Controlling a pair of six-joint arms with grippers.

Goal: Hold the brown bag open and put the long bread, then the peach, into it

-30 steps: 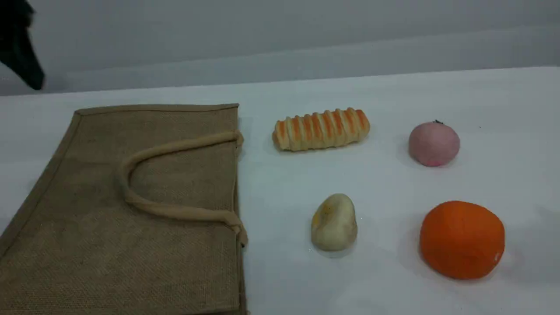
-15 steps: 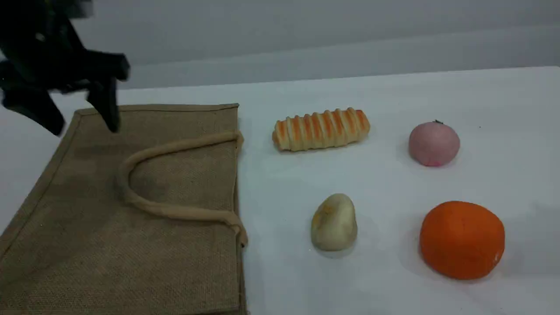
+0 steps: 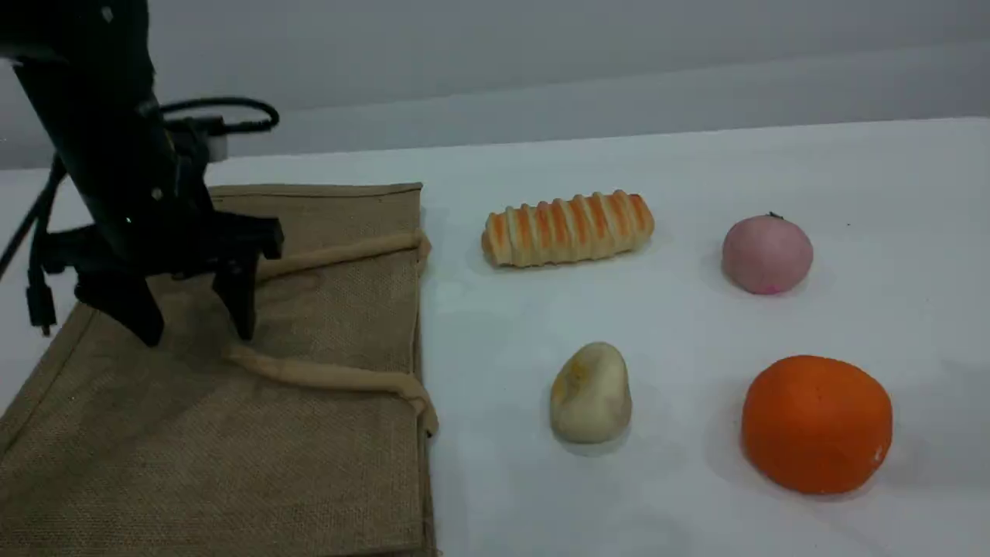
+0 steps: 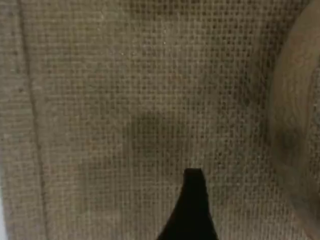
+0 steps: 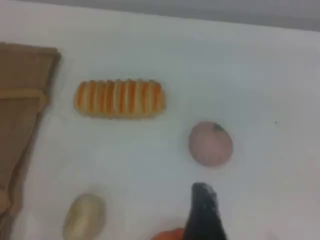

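Left gripper point(image 3: 195, 331), jaws apart, hangs over the flat bag point(image 3: 232, 464) at frame left, by its handle point(image 3: 325, 377). I judge it's there to pull the mouth open for bread point(image 3: 568, 229).

White table point(image 3: 696, 178) — pale beige egg-shaped lump point(image 3: 591, 393) resting on it, bright orange ball point(image 3: 817, 424) at the lump's 3 o'clock, well apart — both touching only the tabletop.

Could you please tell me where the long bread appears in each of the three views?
Scene view: long bread upper centre, right of the brown bag.
Left wrist view: not in it; only bag weave.
Right wrist view: upper left.
Shared landmark: the brown bag, in all three.
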